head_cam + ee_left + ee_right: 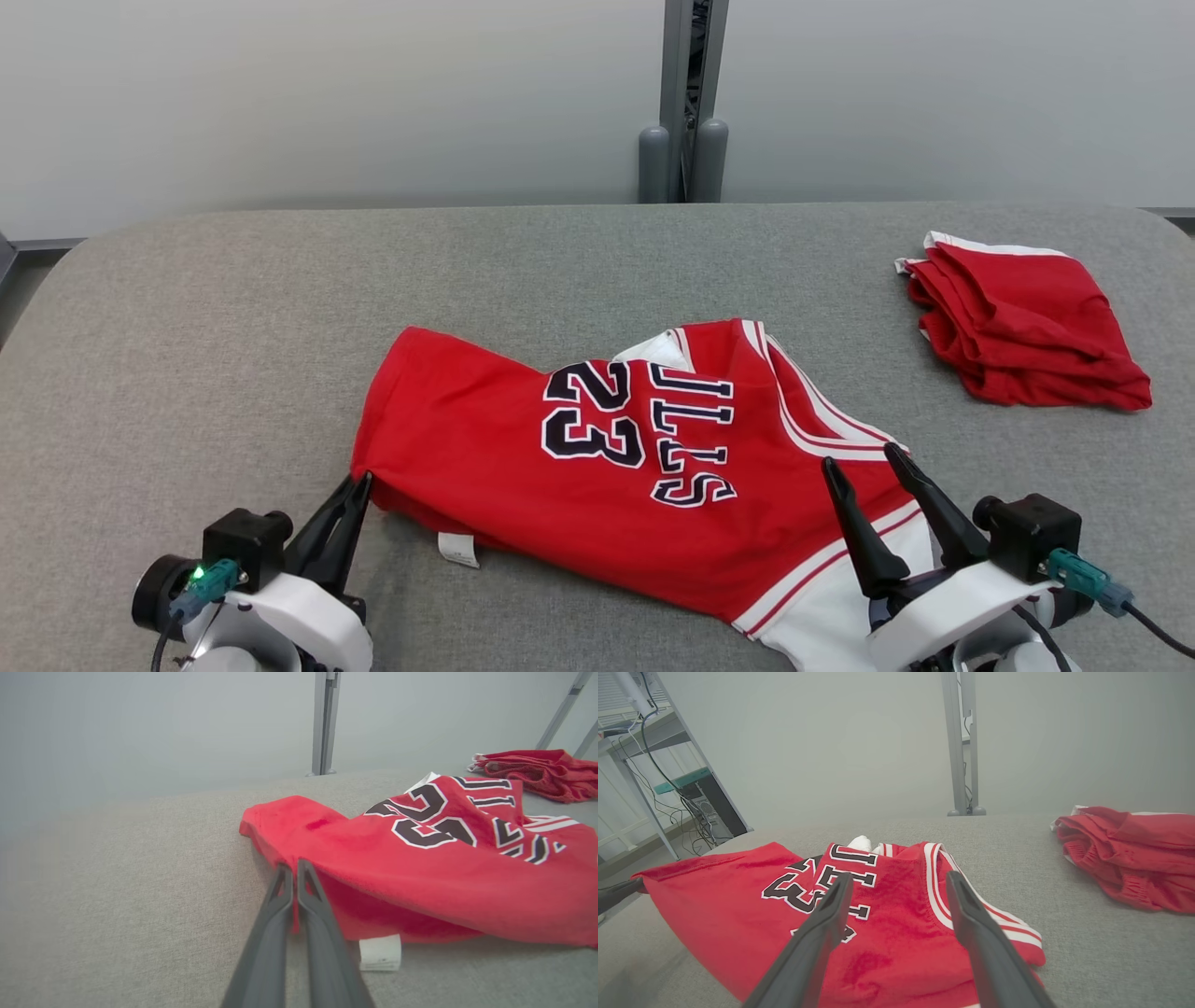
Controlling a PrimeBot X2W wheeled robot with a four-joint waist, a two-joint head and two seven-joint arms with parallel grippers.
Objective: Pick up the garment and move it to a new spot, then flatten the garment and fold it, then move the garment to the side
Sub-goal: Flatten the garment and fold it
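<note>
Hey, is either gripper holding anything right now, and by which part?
The left gripper is shut on the red fabric basketball jersey, pinching its near left corner. The right gripper has open jaws, holding nothing.

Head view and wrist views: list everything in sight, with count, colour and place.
jersey: one, red, white trim, dark "23", rumpled at table centre
label: one, white, at jersey's near hem
folded garment: one, red, white edging, table's far right
table: one, grey fabric top
post: one, grey, behind table
left gripper: one, dark fingers, shut on jersey's left corner
right gripper: one, dark fingers, open over jersey's right side
</note>
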